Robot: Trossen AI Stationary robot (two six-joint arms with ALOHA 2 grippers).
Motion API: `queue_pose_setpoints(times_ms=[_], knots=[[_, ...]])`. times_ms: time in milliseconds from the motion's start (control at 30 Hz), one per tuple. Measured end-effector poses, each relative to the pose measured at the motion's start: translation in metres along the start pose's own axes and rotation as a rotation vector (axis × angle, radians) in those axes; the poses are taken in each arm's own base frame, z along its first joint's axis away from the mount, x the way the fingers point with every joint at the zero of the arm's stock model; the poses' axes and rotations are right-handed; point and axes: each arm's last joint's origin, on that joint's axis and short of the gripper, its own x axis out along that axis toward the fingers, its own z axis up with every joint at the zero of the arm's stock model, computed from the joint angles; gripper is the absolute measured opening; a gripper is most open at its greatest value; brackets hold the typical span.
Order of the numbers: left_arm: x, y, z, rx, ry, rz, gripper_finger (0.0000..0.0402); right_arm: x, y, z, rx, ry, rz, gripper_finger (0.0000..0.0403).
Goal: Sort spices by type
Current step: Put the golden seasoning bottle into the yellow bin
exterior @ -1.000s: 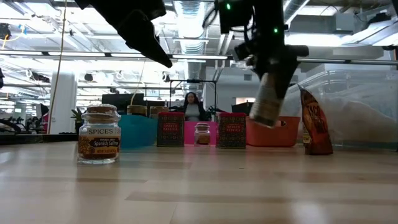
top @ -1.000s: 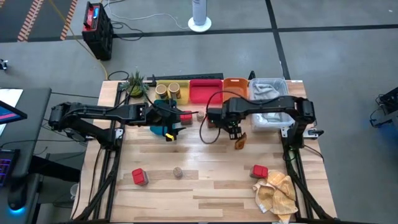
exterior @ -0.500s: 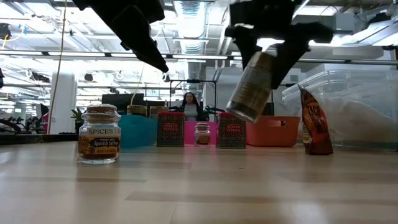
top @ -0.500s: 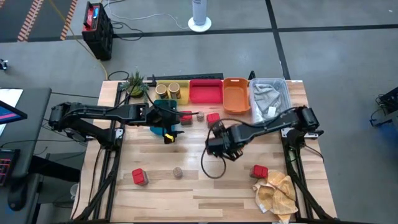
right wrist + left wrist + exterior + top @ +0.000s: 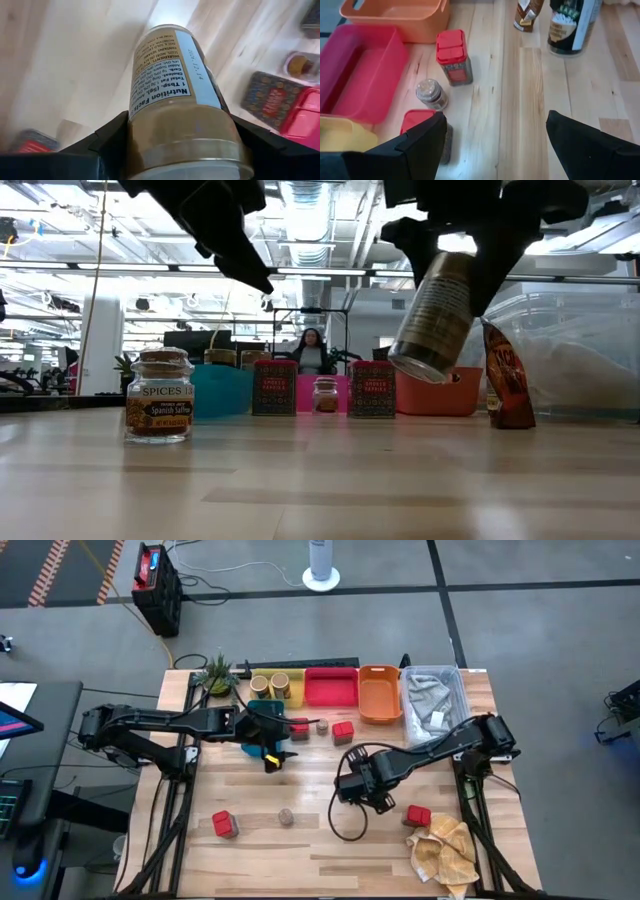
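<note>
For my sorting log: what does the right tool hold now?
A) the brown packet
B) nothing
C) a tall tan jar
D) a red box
C: the right tool grips a tall tan jar, tilted in the air above the table.

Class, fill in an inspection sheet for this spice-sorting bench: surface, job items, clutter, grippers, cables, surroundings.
Surface: wooden table.
Job items: tilted tan spice jar held in the air; saffron jar upright; red tins loose.
Clutter: crumpled cloth; trays at the far edge.
Grippers: right gripper shut on the jar; left gripper open, empty.
Cables: black loop under the right arm.
Surroundings: seated person beyond the table.
</note>
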Motion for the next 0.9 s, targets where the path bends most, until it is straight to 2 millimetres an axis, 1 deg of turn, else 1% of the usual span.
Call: queue_pose_setpoints(times_ms=[233,300,533,667,800,900], knots=[[0.0,0.001,0.0,-0.002,-0.002,0.007,0.0327,-0.001,0.004,0.006,0.021,-0.052,0.013,0.0304],[0.0,0.001,-0.001,-0.003,0.008,0.008,0.0327,0.004,0.005,0.008,0.036,-0.037,0.046,0.0304],[0.0,0.001,-0.003,-0.01,0.026,0.006,0.0327,0.036,0.016,0.002,0.03,0.273,0.127,0.0305],[0.0,0.001,-0.003,-0.01,0.028,0.006,0.0327,0.043,0.018,0.0,0.041,0.413,0.143,0.0305],[0.0,0.001,-0.003,-0.013,0.033,0.006,0.0327,0.048,0.019,0.002,0.072,0.425,0.137,0.0311],[0.0,0.001,-0.004,-0.012,0.041,0.005,0.0327,0.048,0.016,0.004,0.088,0.398,0.134,0.033]])
